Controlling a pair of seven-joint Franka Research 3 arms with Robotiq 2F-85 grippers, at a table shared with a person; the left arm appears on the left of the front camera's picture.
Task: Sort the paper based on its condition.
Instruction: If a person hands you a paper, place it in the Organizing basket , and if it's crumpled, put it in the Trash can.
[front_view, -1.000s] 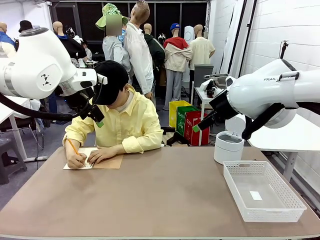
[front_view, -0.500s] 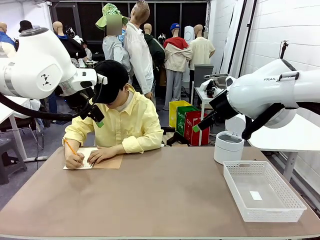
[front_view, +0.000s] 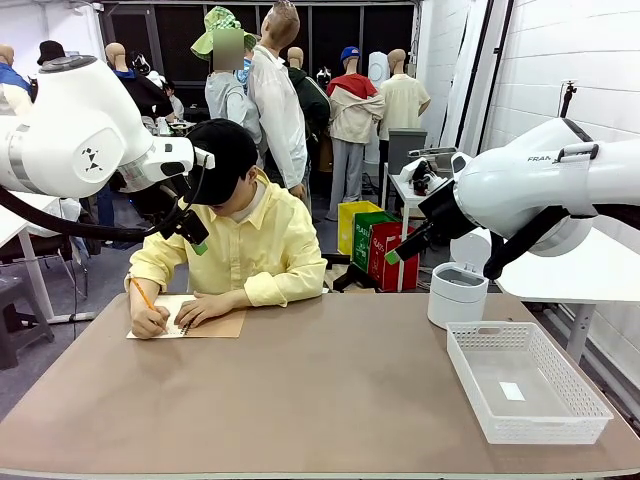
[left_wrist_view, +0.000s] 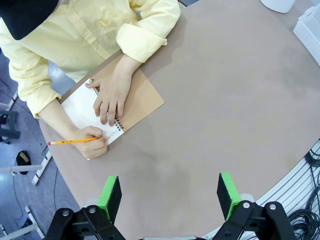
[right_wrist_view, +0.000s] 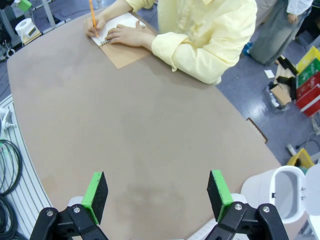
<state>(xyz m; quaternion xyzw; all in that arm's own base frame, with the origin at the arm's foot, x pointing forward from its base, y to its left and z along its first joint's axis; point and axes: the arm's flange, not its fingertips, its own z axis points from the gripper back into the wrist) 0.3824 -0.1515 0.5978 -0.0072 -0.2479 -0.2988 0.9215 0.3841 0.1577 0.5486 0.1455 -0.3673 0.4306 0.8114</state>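
Observation:
No loose white sheet lies on the table (front_view: 330, 400). At the far left a person writes with a pencil (front_view: 140, 293) in a spiral-bound notebook (front_view: 222, 323) with a tan cover, one hand flat on its page. The notebook (left_wrist_view: 145, 102) lies far below my left gripper (left_wrist_view: 169, 196), which is open with nothing between its green pads. My left gripper (front_view: 198, 240) hangs high in front of the person. My right gripper (front_view: 395, 255) hangs high over the table's right half. Open and bare, the right gripper (right_wrist_view: 157, 196) looks down at the empty tabletop.
A white mesh basket (front_view: 467, 372) stands at the table's right side with a small white slip in it. A white lidded bin (front_view: 457, 295) stands behind it, on the table's far right corner. The brown tabletop between notebook and basket is bare.
The person's pencil hand has shifted slightly on the notebook page. Neither arm has moved.

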